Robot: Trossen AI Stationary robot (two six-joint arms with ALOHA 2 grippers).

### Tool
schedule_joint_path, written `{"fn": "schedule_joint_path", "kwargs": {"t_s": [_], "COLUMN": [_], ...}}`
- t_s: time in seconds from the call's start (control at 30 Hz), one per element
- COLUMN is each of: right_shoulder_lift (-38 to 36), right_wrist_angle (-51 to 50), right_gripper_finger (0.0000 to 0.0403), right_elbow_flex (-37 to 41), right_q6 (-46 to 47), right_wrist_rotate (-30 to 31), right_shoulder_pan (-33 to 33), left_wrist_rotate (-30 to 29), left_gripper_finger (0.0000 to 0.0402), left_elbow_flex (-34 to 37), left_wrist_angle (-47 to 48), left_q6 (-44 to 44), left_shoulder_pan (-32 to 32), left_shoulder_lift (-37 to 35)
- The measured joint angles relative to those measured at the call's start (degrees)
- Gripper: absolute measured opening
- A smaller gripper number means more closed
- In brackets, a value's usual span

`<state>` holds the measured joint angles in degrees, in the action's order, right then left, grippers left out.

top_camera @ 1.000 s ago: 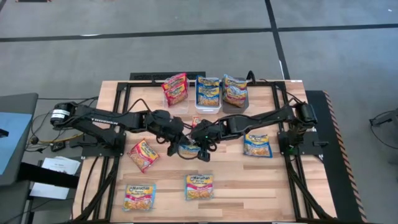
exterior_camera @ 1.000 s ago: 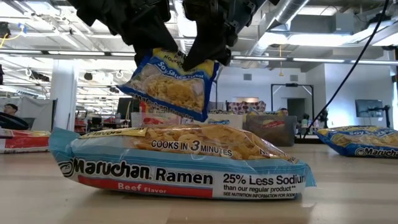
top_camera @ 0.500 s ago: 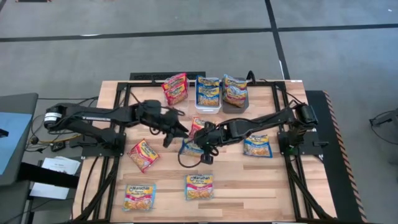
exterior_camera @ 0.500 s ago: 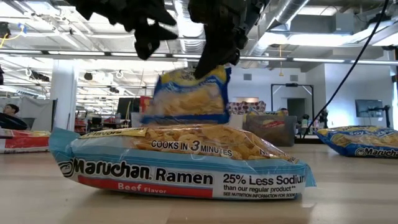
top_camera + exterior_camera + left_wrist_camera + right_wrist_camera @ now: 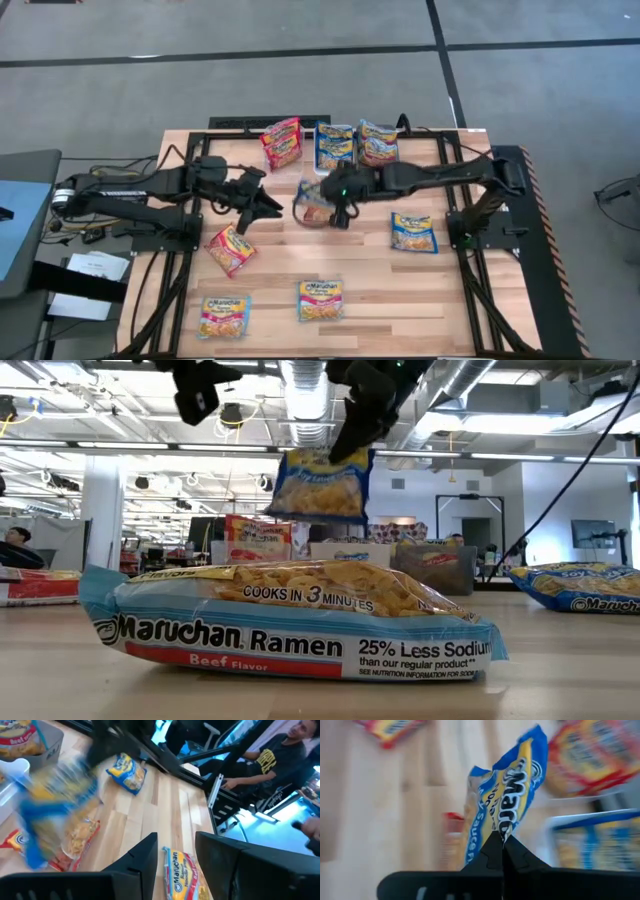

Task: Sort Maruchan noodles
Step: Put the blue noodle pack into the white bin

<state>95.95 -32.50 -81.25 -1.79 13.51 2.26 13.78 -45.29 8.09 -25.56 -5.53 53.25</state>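
- Blue packet (image 5: 322, 482) hung in the air mid-table, just short of the bins (image 5: 336, 160).
- Right gripper (image 5: 338, 212) pinched it tight.
- Left gripper (image 5: 258, 205) had just let go, fingers apart, empty, so handoff done, binning next.

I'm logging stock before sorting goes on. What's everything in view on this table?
Clear bin: one, far edge, holds red packets
White bin: one, next along, holds blue packets
Dark grey bin: one, next along, holds packets
Loose packets: at least four on the table: red, pink, orange, blue
Held packet: one, blue, in the air
Left tool: open, empty
Right tool: shut on held packet
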Motion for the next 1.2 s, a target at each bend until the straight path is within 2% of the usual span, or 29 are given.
{"fn": "schedule_joint_path", "kwargs": {"t_s": [0.23, 0.4, 0.57, 0.87, 1.2], "right_shoulder_lift": [-2.8, -2.0, -1.3, 2.0, 7.6], "right_wrist_angle": [0.4, 0.6, 0.9, 1.3, 3.4], "right_gripper_finger": [0.0005, 0.0005, 0.0005, 0.0005, 0.0005], "right_elbow_flex": [0.0, 0.0, -0.1, 0.1, -0.1], "right_q6": [-14.4, -26.6, -33.6, -36.4, -35.9], "right_wrist_rotate": [4.8, 4.8, 4.6, 2.9, 3.1], "right_shoulder_pan": [8.2, 13.3, 16.5, 19.7, 20.0], "left_wrist_rotate": [-0.7, -1.0, -1.0, -1.0, -0.9], "left_gripper_finger": [0.0118, 0.0118, 0.0118, 0.0118, 0.0118], "left_elbow_flex": [0.0, 0.0, 0.0, 0.0, 0.0], "left_wrist_angle": [2.9, 3.6, 3.5, 3.4, 5.2], "left_q6": [0.0, 0.0, -0.5, -0.7, -0.4], "left_shoulder_pan": [0.4, 0.4, 0.4, 0.4, 0.4], "left_shoulder_lift": [-0.5, -0.1, 0.0, 0.0, 0.0]}}
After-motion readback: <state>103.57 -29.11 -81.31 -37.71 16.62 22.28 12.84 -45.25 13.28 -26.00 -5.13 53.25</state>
